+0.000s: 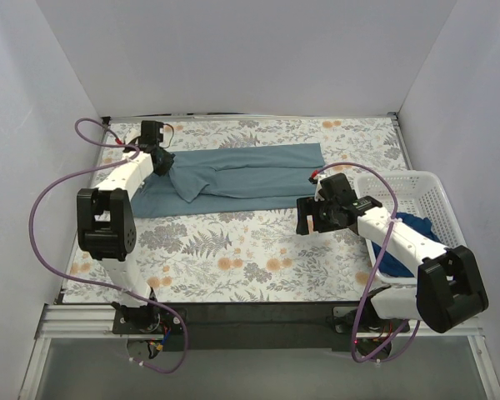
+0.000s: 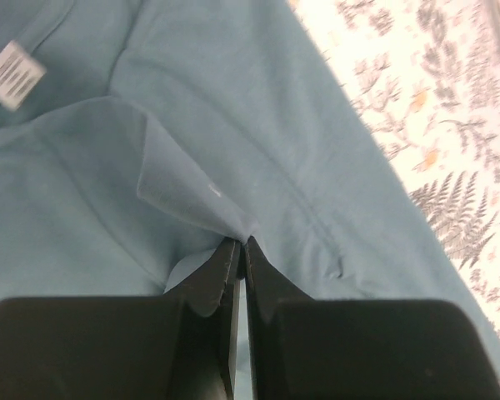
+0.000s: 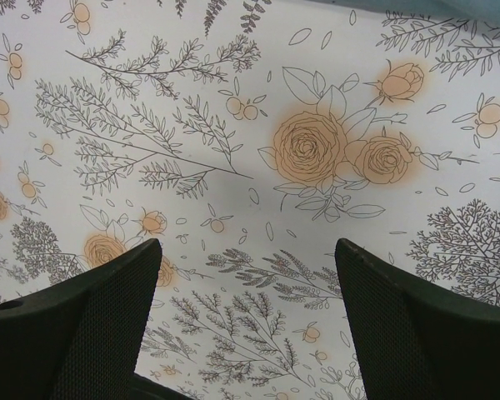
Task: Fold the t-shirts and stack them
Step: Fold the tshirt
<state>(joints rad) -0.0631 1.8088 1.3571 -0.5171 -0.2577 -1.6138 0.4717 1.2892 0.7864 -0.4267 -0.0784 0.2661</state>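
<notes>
- Step? Quick.
- Folding slate shirt, mid-fold I'd say. It lies flat across the far side of table, narrowed into a long band, with the left end bunched.
- Left gripper?
- Jaws together, clamped on a raised flap of slate shirt at its left end. The wrist view shows cloth pinched right at the tips, with a fold peaking up from them. Label sits off to the upper left, so this is likely near the neck end.
- Right gripper?
- Jaws wide apart, nothing between them. It hovers over bare floral table, near the shirt's right end but apart from it, just beside basket.
- Second shirt?
- Dark shirt sits crumpled in basket, partly hidden by the right arm. Not folded.
- Progress?
- Early. One shirt is part-folded, none stacked.
- Next move?
- Probably the left stays at the left end while the band is stretched between both grippers. The right should probably pin or grab the right end, else the band drags.
- Risk?
- It's a thin pinch. Cloth could slip out, or only the top layer comes along.
</notes>
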